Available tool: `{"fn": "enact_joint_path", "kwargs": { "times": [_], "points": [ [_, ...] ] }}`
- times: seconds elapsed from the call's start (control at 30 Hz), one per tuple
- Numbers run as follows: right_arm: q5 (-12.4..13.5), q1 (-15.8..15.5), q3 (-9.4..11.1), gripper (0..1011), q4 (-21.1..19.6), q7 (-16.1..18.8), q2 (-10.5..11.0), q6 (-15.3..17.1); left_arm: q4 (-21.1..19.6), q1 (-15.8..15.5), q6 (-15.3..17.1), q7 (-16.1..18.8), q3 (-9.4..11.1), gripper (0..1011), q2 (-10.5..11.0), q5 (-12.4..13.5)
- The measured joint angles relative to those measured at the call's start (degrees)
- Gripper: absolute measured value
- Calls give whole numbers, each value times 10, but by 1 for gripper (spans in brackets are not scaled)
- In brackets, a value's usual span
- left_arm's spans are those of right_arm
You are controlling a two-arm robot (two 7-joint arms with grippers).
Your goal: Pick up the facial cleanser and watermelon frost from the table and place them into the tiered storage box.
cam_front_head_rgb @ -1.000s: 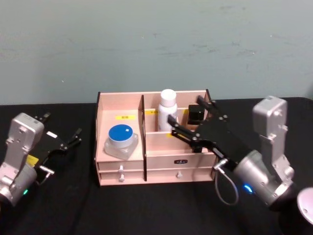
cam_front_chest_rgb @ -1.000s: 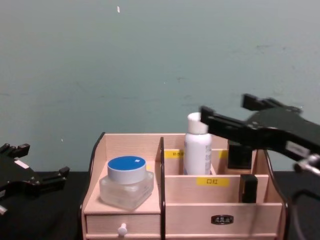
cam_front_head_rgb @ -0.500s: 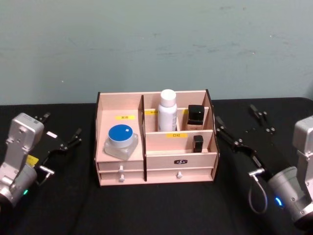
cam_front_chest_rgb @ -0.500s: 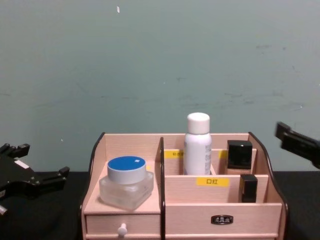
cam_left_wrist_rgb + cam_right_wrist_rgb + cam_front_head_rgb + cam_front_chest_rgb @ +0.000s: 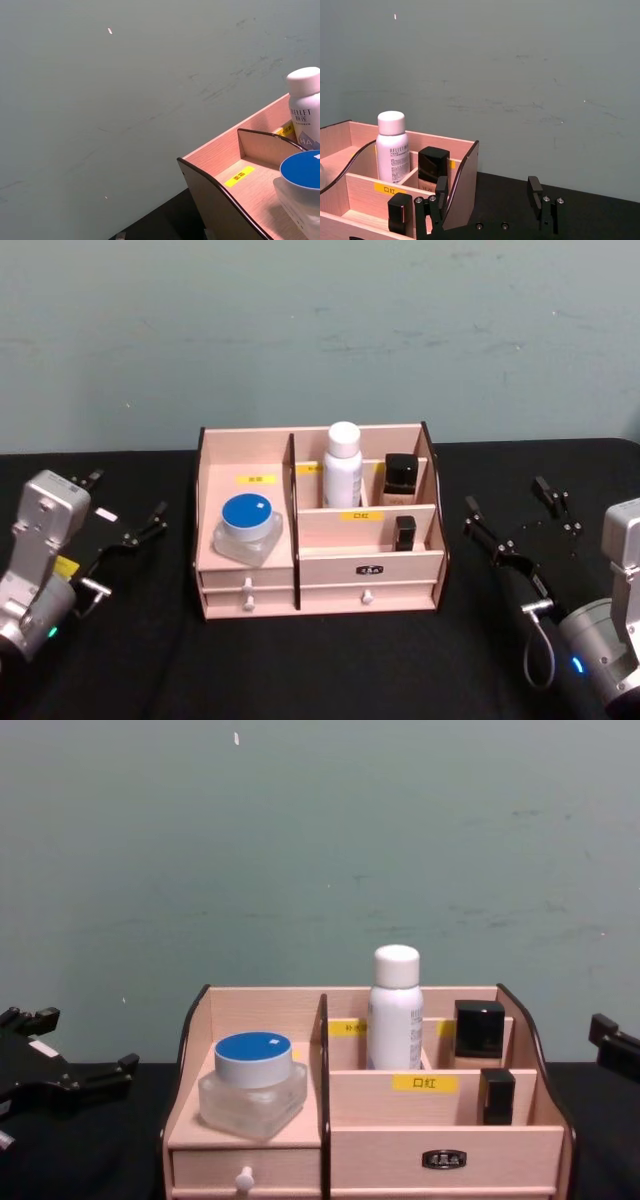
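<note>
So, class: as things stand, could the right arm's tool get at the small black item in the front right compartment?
Probably yes. The right tool sits open beside the tiered storage box, and the small black item stands uncovered in its open-topped compartment.

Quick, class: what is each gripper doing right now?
Left gripper: open, holding nothing.
Right gripper: open, holding nothing.

Black table [image 5: 320, 660] — teal wall [image 5: 320, 330] behind
Wall paint is scuffed and faintly streaked — tabletop dark and matte.
</note>
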Motion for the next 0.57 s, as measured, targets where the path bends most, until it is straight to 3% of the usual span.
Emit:
{"fn": "enact_joint_path", "kwargs": {
  "times": [0.57],
  "points": [
    [4,1,-2,1002,-3,4,2,1,0,0,0,0,0,1009,0,0]
  ]
}}
